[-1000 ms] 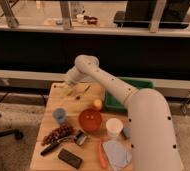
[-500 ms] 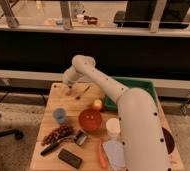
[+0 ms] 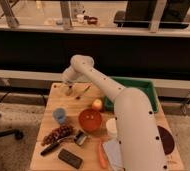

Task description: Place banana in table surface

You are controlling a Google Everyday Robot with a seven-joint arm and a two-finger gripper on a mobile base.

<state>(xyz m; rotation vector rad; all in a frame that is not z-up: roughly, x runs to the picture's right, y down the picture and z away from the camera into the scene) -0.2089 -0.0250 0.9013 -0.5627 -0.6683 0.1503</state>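
Note:
The banana [image 3: 83,92], a small pale elongated piece, lies flat on the wooden table surface [image 3: 48,150] near its far edge. My gripper [image 3: 68,90] hangs just left of the banana, well above the table's far left corner, pointing down. It looks open with nothing in it, and a small gap separates it from the banana. My white arm [image 3: 123,107] reaches in from the right across the table.
A round yellow fruit [image 3: 97,104], red bowl [image 3: 90,120], blue cup [image 3: 59,115], white cup [image 3: 111,128], grapes [image 3: 58,134], orange stick [image 3: 102,155] and black block [image 3: 70,158] sit on the table. A green tray [image 3: 140,85] stands at the back right.
The gripper has shifted slightly near the far left corner and sits a little lower. The banana stays on the table beside it.

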